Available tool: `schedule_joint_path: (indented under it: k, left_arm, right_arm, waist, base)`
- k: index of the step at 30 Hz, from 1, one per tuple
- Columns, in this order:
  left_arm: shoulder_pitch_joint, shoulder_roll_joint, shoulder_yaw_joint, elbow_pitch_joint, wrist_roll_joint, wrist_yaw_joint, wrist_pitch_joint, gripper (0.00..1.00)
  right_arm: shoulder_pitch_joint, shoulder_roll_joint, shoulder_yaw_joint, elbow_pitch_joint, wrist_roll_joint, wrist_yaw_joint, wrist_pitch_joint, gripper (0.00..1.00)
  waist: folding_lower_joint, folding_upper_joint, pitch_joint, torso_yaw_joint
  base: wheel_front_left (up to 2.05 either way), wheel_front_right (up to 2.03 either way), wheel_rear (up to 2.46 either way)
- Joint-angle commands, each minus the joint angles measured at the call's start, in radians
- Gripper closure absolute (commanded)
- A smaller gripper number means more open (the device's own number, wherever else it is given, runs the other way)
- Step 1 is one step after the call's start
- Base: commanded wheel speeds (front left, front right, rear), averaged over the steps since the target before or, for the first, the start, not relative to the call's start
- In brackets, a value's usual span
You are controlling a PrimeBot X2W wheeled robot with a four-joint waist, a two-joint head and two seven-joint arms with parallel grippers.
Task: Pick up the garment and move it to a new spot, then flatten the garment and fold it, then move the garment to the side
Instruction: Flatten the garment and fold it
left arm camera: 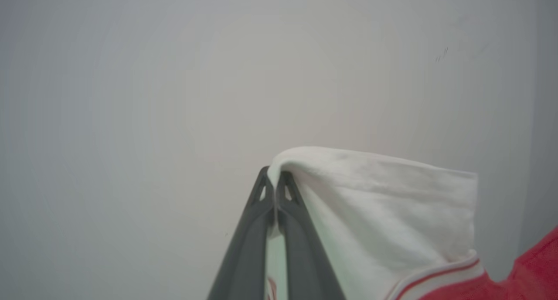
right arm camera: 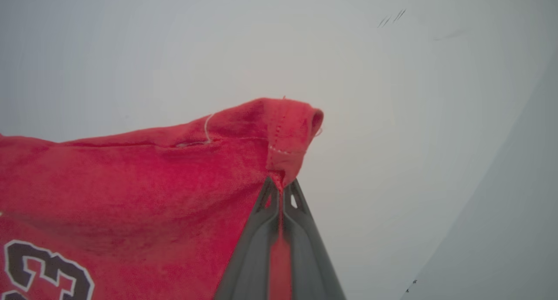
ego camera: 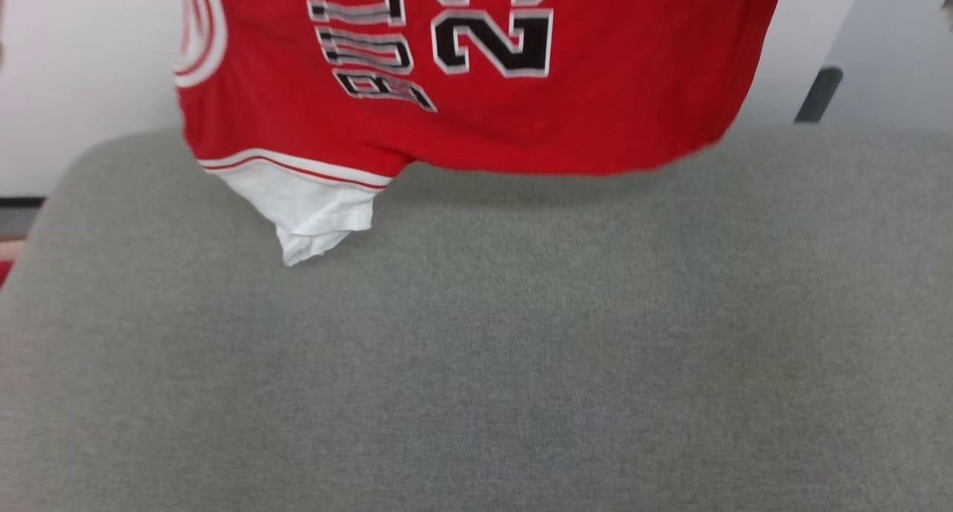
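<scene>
The red shirt [ego camera: 595,117] hangs spread in the air over the far edge of the grey cloth-covered surface [ego camera: 476,363], its lettering and number 23 facing the head camera. One white sleeve [ego camera: 313,214] dangles over the far left part of that surface. The left gripper [left arm camera: 274,178] has its fingers pressed together on a fold of the other white sleeve. The right gripper [right arm camera: 281,186] is clamped on a red hem corner that bunches above its fingertips.
</scene>
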Motion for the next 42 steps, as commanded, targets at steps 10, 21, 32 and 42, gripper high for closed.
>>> schedule_joint_path:
  k: [10, 21, 32, 42]
  left_arm:
    - [-0.232, -0.005, 0.016, 0.034, 0.041, 0.037, -0.179, 1.00]
    - [-0.487, -0.042, 0.037, 0.020, 0.061, 0.009, -0.364, 1.00]
    - [-0.350, -0.038, 0.197, -0.253, 0.139, -0.011, -0.379, 1.00]
    - [-0.074, -0.071, 0.334, -0.255, 0.154, -0.039, -0.380, 1.00]
  right_arm:
    - [-0.207, -0.006, -0.026, 0.058, -0.082, -0.001, -0.229, 1.00]
    - [-0.383, -0.066, -0.140, 0.021, -0.279, -0.001, -0.359, 1.00]
    - [-0.228, -0.063, -0.406, -0.197, -0.612, -0.001, -0.358, 1.00]
    - [-0.088, -0.087, -0.334, -0.245, -0.615, -0.001, -0.358, 1.00]
  waist:
    - [0.0000, 0.0000, 0.350, -0.055]
    - [0.0000, 0.0000, 0.692, -0.029]
    - [0.0000, 0.0000, 0.870, 0.038]
    - [0.0000, 0.0000, 0.752, 0.099]
  base:
    - [0.00, 0.00, 0.00]
    - [0.00, 0.00, 0.00]
    - [0.00, 0.00, 0.00]
    - [0.00, 0.00, 0.00]
